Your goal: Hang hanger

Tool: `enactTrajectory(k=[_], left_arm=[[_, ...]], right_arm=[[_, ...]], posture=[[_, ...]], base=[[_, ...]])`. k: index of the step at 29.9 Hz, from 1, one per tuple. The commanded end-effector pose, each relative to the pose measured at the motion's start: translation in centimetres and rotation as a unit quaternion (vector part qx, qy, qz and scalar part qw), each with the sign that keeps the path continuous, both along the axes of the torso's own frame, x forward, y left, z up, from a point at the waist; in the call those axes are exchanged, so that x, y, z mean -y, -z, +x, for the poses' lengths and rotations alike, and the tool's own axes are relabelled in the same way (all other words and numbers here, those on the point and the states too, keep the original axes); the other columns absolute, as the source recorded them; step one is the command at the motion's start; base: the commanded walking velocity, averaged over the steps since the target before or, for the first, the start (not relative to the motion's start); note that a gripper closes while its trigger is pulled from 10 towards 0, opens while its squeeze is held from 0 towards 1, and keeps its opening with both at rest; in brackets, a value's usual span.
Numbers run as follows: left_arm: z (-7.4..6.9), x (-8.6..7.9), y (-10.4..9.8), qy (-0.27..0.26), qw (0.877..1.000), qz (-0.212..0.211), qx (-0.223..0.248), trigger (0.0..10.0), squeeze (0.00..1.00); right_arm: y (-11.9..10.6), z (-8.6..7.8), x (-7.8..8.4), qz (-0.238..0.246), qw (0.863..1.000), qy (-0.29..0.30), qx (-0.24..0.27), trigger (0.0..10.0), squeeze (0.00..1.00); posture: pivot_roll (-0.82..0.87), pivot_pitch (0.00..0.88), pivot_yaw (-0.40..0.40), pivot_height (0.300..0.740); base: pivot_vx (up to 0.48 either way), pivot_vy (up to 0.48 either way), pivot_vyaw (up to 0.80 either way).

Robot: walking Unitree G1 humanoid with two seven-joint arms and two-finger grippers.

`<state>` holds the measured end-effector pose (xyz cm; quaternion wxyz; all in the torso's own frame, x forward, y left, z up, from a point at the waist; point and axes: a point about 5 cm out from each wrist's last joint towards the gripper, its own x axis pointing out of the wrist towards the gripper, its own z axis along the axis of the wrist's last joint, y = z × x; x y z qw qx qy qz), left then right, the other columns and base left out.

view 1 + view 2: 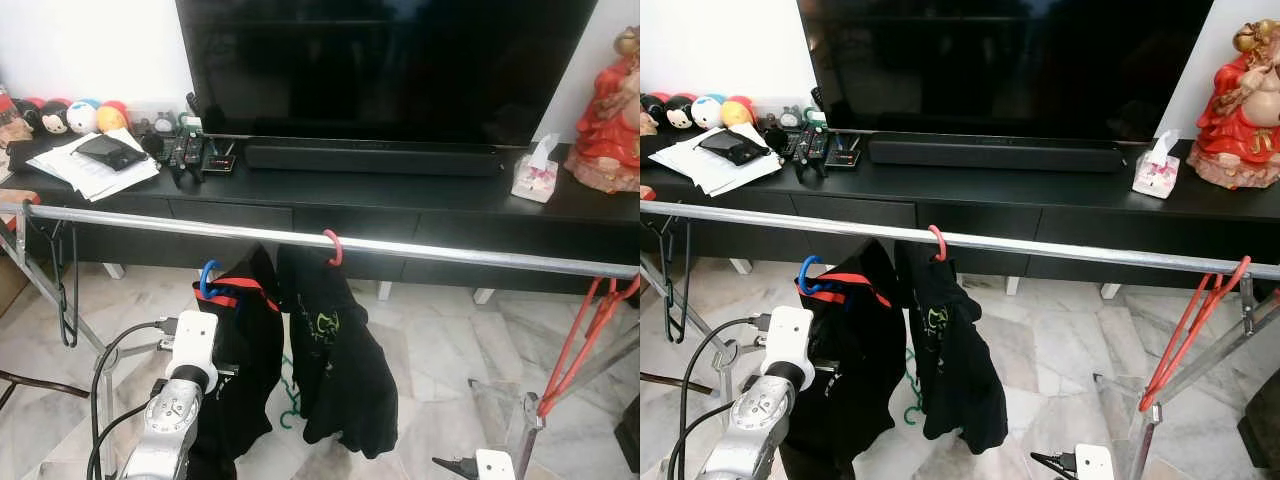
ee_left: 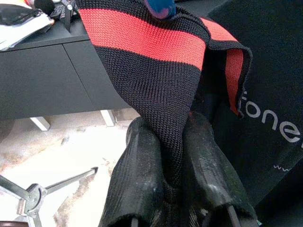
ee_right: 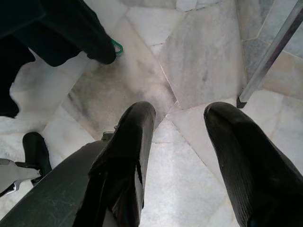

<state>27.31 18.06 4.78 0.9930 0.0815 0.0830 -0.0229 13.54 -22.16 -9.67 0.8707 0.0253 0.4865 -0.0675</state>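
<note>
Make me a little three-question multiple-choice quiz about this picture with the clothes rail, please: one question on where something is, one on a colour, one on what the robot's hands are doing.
1. Where is the tissue box?
A. On the black TV cabinet
B. On the floor
C. On the rail

2. What colour is the hook of the hanger that the left gripper lifts?
A. Green
B. Blue
C. Yellow

3. What is the right gripper doing?
A. Clamping a shirt
B. Holding the rail
C. Open, holding nothing

Answers:
1. A: it stands on the cabinet top, near the red figurine.
2. B: a blue hook shows just below the rail.
3. C: its fingers are spread over bare floor, while the left gripper pinches the striped garment.
</note>
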Motion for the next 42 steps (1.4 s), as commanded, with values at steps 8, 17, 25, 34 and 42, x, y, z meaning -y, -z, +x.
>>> enactTrajectory(k=[8, 17, 25, 34, 42], left_arm=[[0.52, -0.1, -1.08, -0.012, 1.0, -0.014, 0.023, 10.0, 0.0], [0.56, -0.18, -1.09, -0.011, 1.0, -0.014, 0.022, 10.0, 0.0], [0.69, -0.29, -1.18, -0.009, 1.0, -0.013, 0.023, 10.0, 0.0], [0.79, -0.36, -1.19, -0.007, 1.0, -0.012, 0.021, 10.0, 0.0], [0.67, -0.09, -0.99, -0.004, 1.0, -0.013, 0.02, 10.0, 0.0]], right_arm=[[-0.09, 0.06, 0.39, -0.002, 1.0, -0.005, -0.004, 10.0, 0.0], [-0.15, 0.21, 0.44, -0.003, 1.0, -0.008, -0.003, 10.0, 0.0], [-0.15, 0.27, 0.33, -0.001, 1.0, -0.012, -0.004, 10.0, 0.0], [-0.16, 0.4, 0.18, 0.001, 1.0, -0.015, -0.002, 10.0, 0.0], [-0.17, 0.4, 0.28, -0.002, 1.0, -0.019, -0.005, 10.0, 0.0]], posture=[[-0.03, 0.0, -0.024, 0.74], [-0.03, 0.0, -0.018, 0.74], [-0.03, 0.0, -0.016, 0.74], [-0.03, 0.0, -0.013, 0.74], [-0.04, 0.0, -0.019, 0.74]], base=[[-0.286, 0.0, 0.0], [-0.316, 0.0, 0.0], [-0.315, 0.0, 0.0], [-0.322, 0.0, 0.0], [-0.326, 0.0, 0.0]])
